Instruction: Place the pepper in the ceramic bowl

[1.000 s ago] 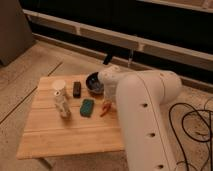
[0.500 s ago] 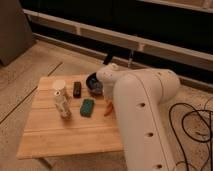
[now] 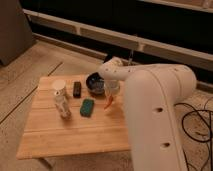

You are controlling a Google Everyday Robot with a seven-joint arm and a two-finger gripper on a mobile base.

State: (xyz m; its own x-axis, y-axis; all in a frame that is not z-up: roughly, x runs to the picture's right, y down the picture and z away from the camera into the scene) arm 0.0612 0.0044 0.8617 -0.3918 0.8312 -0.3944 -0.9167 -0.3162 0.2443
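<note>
Gripper (image 3: 110, 95) closed on the pepper (image 3: 107, 103), just beside the ceramic bowl (image 3: 95, 83).

Nearest to the camera is the big white arm (image 3: 155, 120), which covers the right side of the wooden worktop (image 3: 70, 135). Behind the bare front part lie a green sponge (image 3: 87, 107) and, to its left, a pale upright container (image 3: 63, 106). Right of the sponge, the jaws are shut on the upper end of the orange pepper, which hangs tilted under them. If its tip touches the wood, I cannot tell. Farther back stand a white cup (image 3: 59, 88), a dark small block (image 3: 77, 89) and the dark bowl.
</note>
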